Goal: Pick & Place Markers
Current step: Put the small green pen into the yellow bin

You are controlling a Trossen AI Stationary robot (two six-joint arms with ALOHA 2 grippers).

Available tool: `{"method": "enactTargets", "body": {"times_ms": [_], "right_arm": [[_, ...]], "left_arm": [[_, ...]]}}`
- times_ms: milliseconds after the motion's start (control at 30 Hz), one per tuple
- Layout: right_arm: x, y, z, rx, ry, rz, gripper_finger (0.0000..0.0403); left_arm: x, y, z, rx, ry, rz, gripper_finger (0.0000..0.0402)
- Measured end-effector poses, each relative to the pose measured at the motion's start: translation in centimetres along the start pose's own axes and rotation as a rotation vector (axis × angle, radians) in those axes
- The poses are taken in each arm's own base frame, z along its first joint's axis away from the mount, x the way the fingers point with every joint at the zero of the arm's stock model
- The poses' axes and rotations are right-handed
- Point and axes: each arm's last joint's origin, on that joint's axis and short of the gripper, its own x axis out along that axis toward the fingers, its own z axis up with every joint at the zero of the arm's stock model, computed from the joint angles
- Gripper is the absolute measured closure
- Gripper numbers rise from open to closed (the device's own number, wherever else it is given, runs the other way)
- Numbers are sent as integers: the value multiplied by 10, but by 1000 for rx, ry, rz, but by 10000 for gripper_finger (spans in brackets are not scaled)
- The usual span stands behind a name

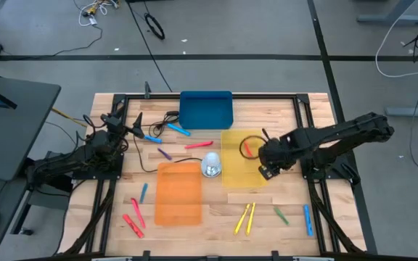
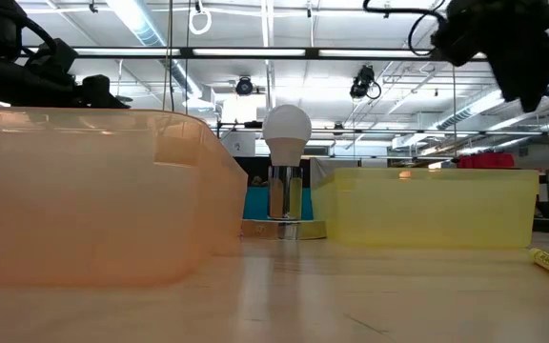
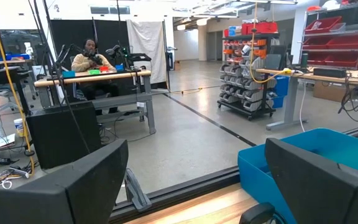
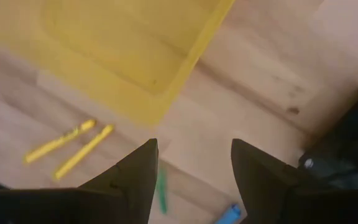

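Markers lie scattered on the wooden table: light blue ones (image 1: 153, 138) (image 1: 180, 130), a purple one (image 1: 165, 154) and a red one (image 1: 198, 145) toward the far side. Another red marker (image 1: 249, 148) lies inside the yellow tray (image 1: 234, 174). Near the front edge are two yellow markers (image 1: 246, 217), a green one (image 1: 281, 215), a blue one (image 1: 308, 220), a light blue one (image 1: 143, 192) and red ones (image 1: 134, 220). My right gripper (image 1: 267, 172) hovers open and empty above the yellow tray's near right corner (image 4: 135, 93). My left gripper (image 1: 138, 125) waits open at the far left.
An orange tray (image 1: 178, 192) sits near the middle, a blue tray (image 1: 205, 109) at the far edge. A light bulb (image 1: 210, 165) stands between the orange and yellow trays. Black cables (image 1: 151, 156) trail over the far left of the table. A person (image 3: 92, 59) sits well behind the table.
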Motion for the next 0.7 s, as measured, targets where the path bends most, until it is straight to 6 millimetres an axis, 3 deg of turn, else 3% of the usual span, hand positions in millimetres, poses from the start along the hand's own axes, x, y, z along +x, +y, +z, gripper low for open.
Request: {"method": "enactTargets", "body": {"times_ms": [700], "right_arm": [[10,15,-97,-144,92,-35,200]], "left_arm": [[0,0,0,0,0,0,19]]}}
